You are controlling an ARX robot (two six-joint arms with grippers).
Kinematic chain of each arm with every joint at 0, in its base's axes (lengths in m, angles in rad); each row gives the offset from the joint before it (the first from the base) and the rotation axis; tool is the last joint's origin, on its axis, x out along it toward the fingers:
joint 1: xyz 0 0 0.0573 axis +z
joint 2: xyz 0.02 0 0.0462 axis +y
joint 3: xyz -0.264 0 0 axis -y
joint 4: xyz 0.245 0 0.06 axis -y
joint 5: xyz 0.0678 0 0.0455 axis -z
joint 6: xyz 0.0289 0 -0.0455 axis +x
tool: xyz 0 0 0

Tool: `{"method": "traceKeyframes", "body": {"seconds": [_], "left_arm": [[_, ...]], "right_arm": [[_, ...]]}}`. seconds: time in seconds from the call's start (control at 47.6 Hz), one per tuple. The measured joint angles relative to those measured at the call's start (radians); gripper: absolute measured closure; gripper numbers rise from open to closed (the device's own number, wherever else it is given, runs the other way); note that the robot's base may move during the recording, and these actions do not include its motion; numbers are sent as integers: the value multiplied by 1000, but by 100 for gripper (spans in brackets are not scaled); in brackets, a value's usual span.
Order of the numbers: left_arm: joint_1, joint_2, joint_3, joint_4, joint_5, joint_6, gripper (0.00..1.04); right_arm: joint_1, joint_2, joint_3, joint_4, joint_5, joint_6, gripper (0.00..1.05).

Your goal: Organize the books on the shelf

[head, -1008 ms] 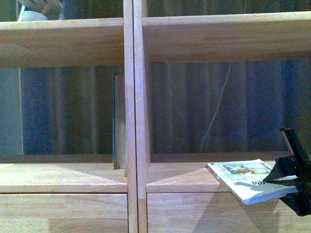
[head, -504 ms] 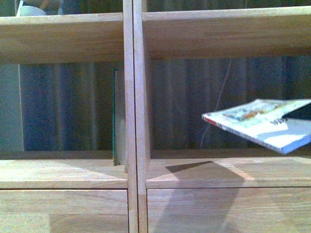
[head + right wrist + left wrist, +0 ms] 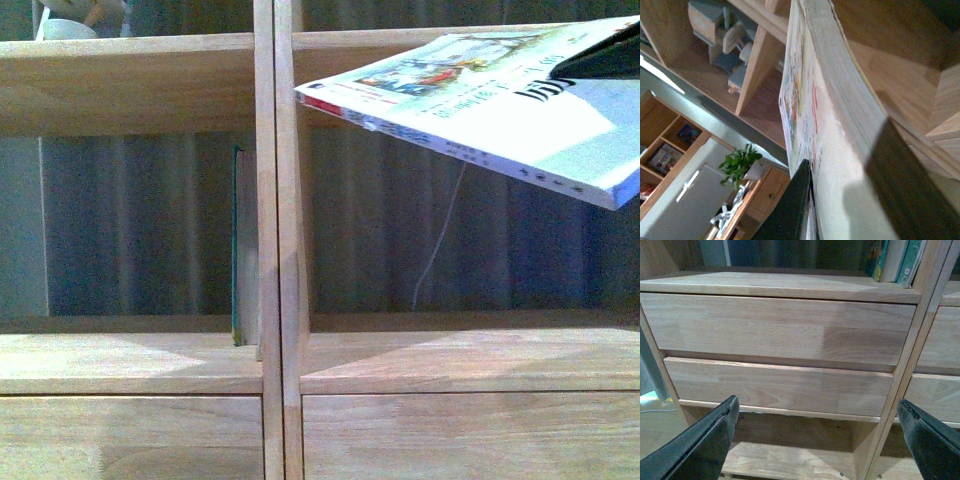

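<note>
Front: level, close to shelf (image 3: 130,85). Left wrist: close on its drawers (image 3: 780,330). Right wrist: along book (image 3: 835,85), shared with front.

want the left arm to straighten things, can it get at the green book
Probably yes: the left gripper is open and empty, low by the drawers, nothing between it and the green book. It stands tight against the divider, though.
</note>
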Motion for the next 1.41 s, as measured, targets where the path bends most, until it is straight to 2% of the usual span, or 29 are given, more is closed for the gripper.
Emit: {"method": "traceKeyframes", "body": {"seconds": [0.042,0.084,0.147,0.189,0.252,0.336,0.441,0.525,0.651,0.798,0.924,1.071,1.407], "left_arm": [[1,0,0,0,5,-6,7],[19,16,3,2,66,-50,7],[90,112,19,73,229,-175,7],[158,244,56,181,374,-315,7],[195,386,121,314,529,-469,7],[198,486,167,435,660,-587,7],[191,576,194,578,747,-700,7],[157,652,217,702,749,-803,7],[64,737,252,814,685,-882,7],[-69,829,275,942,617,-935,7],[-142,894,300,1034,600,-962,7],[-183,968,358,1118,594,-989,7],[-189,1032,451,1133,588,-999,7]], "right_arm": [[32,-1,0,-7,13,-10,90],[54,-1,0,-12,21,-21,90],[79,-1,0,-13,36,-35,90],[99,-1,0,-13,40,-48,90],[122,-1,0,-17,43,-62,90],[140,-1,1,-18,51,-76,90],[163,-1,6,-19,61,-82,90],[191,-1,16,-21,73,-86,90],[235,-1,28,-23,95,-95,90],[284,-1,36,-24,105,-102,90],[319,-1,37,-33,121,-109,90],[366,-1,37,-35,126,-127,90],[427,-1,27,-35,147,-135,90]]}}
